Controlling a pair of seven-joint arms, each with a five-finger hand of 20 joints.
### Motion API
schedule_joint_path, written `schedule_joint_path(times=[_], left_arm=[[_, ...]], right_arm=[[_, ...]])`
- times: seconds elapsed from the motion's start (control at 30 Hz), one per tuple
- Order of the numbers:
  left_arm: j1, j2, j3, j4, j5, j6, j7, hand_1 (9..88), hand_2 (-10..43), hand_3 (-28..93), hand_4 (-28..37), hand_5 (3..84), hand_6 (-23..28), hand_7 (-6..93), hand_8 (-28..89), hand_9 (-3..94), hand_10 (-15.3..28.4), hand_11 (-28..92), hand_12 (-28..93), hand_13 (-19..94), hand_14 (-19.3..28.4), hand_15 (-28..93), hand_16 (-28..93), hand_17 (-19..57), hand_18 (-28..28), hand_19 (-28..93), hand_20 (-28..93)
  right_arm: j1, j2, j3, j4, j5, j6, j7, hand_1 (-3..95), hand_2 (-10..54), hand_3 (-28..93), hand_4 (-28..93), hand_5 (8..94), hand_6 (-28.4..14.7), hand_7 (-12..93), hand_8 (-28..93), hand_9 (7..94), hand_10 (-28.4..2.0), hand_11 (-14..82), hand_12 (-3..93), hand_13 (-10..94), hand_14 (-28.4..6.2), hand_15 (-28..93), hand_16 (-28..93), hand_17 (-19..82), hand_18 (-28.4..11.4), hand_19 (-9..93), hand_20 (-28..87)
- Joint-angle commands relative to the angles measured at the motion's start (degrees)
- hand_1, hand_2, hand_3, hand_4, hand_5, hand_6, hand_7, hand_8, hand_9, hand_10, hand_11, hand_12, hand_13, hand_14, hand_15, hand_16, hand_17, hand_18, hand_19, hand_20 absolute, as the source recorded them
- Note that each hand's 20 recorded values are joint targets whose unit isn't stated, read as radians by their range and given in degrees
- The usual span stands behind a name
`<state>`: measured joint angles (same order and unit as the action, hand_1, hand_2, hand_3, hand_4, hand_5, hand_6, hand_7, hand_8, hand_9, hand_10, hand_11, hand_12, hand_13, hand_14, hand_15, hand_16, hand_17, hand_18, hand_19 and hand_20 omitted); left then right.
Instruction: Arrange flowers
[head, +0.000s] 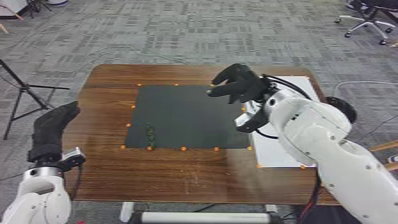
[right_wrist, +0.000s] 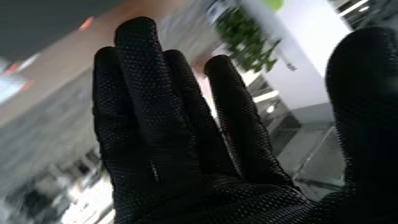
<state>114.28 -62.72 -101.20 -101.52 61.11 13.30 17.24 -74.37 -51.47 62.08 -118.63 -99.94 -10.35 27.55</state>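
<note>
The right hand (head: 233, 85) is open and empty, its thumb apart from the fingers. For picking, I think it should pinch the green stem (head: 150, 135) softly, without pressing the leaves. This stem is on the dark mat (head: 187, 112). Whether a container holds the farther greenery (right_wrist: 244, 37), I cannot tell.

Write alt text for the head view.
The robot's black-gloved right hand hovers, fingers open, over the far right corner of a dark grey rectangular mat on a brown wooden table. A thin green sprig lies on the mat's near left part; the black-gloved left hand is at the table's left edge.
</note>
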Motion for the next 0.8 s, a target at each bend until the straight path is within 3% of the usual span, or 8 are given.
schedule_joint_path(times=[0.03, 0.23, 0.43, 0.63, 0.8], left_arm=[[1.24, -1.03, -0.65, -1.7, -0.01, -0.09, 0.27, 21.5, 1.0, 72, -27.8, 51.6, 3.1, 13.8, -7, 48.2, 13.5, 19, 14, 36, 14.5, 11, 4, 6.0, 11.5, 8, 18], [1.56, -1.58, -0.43, -2.11, -0.1, -0.06, 0.38, 21.5, 0.8, 72, -27.7, 51.6, 3.1, 13.8, -7, 48.3, 13.6, 19, 14, 36, 14.6, 11, 4, 5.9, 11.6, 8, 18], [2.64, -2.09, -1.17, -2.74, 0.0, -0.34, 0.15, 21.6, 0.6, 72, -27.5, 51.3, 3.1, 13.9, -7, 48.3, 13.6, 19, 14, 37, 14.9, 11, 4, 5.9, 11.7, 8, 18], [3.03, -2.81, -1.04, -3.16, -0.02, -0.33, 0.39, 21.5, 0.4, 72, -27.4, 51.4, 3.2, 14.0, -7, 48.5, 13.7, 19, 14, 37, 15.2, 11, 4, 6.1, 11.7, 9, 18], [3.46, -3.04, -0.87, -3.82, 0.23, -0.68, 0.78, 21.9, 0.3, 72, -27.2, 51.4, 3.2, 14.0, -7, 48.5, 13.7, 20, 14, 37, 15.2, 11, 4, 6.2, 11.7, 9, 18]], right_arm=[[-15.26, 6.52, 9.52, -2.71, -19.67, 6.8, -4.38, 32.5, -9.5, 55, -12, 52.7, -7.1, 11, -2, 61.0, -19.5, 11.1, 20.8, 67, -15.3, 30, 28, 36, -22.1, 47, 35], [-25.01, 7.53, 17.77, -2.75, -24.65, 9.66, -3.55, 33.6, -9.5, 58, -12, 52.6, -6.1, 13, -2, 61.1, -18.7, 11.3, 20.6, 67, -14.0, 30, 28, 35, -22.0, 49, 37], [-33.35, 7.37, 24.99, -2.91, -26.75, 9.32, -2.3, 34.4, -9.5, 59, -13, 53.6, -5.7, 14, -2, 62.5, -18.3, 12.5, 20.8, 68, -13.4, 31, 28, 35, -21.5, 50, 37], [-37.18, 7.05, 28.6, -1.1, -28.79, 8.89, -0.77, 36.6, -9.5, 60, -13, 56.0, -4.9, 16, -2, 69.6, -16.8, 15.4, 20.5, 73, -11.5, 34, 29, 38, -21.0, 54, 40], [-39.3, 6.33, 31.05, 0.87, -29.56, 8.14, 0.33, 37.1, -9.5, 59, -14, 56.5, -4.9, 16, -3, 70.6, -16.3, 16.3, 20.7, 74, -10.9, 34, 30, 38, -21.1, 55, 41]])
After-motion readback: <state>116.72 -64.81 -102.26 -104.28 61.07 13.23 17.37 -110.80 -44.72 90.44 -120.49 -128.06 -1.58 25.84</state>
